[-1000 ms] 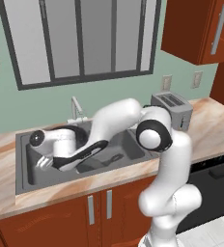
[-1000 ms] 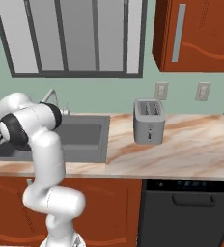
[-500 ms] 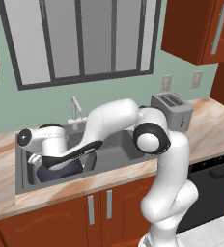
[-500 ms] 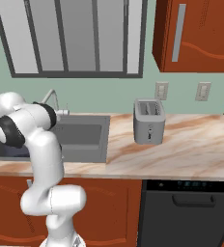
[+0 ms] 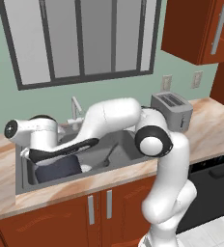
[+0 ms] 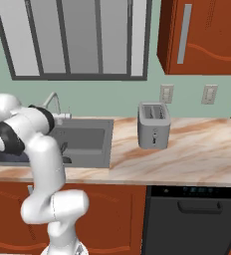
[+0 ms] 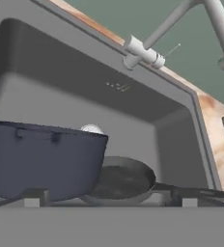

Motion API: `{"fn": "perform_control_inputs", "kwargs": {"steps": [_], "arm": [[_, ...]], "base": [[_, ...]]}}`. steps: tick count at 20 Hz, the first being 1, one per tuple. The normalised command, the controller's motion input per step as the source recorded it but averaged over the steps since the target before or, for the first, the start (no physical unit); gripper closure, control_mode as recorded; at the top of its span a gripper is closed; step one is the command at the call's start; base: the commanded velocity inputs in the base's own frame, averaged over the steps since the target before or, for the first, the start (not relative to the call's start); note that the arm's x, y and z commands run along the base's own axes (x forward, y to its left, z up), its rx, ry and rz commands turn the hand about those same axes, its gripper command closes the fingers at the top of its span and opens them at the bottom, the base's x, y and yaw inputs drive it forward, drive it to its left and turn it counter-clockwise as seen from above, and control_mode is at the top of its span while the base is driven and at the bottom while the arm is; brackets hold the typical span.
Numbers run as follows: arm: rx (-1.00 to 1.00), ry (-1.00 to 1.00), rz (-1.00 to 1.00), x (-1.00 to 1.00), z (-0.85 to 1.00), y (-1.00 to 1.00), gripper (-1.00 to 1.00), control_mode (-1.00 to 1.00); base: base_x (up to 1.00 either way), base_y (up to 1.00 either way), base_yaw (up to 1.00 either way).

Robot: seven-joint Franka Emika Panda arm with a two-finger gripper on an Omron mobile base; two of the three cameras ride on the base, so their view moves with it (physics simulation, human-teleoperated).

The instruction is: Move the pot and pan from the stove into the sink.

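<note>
We see the pot (image 7: 44,161) upright in the sink (image 7: 147,103), the pan (image 7: 121,181) touching it, its long handle (image 7: 196,193) pointing away from the pot. Our gripper (image 7: 109,202) hangs above with jaws apart, holding nothing. The faucet (image 7: 147,50) rises behind; a toaster (image 6: 154,124) stands on the marbled counter (image 6: 197,149).

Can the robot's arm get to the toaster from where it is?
Probably yes, after a wide swing. The toaster stands alone on the counter right of the sink, while the arm bends low over the pot and pan there.
</note>
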Motion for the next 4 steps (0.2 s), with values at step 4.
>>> {"fn": "perform_control_inputs", "kwargs": {"steps": [4], "arm": [[0.08,-0.1,-0.08,-0.6,0.13,-0.39,-1.0,-1.0]], "base": [[0.0,0.0,0.0]]}}
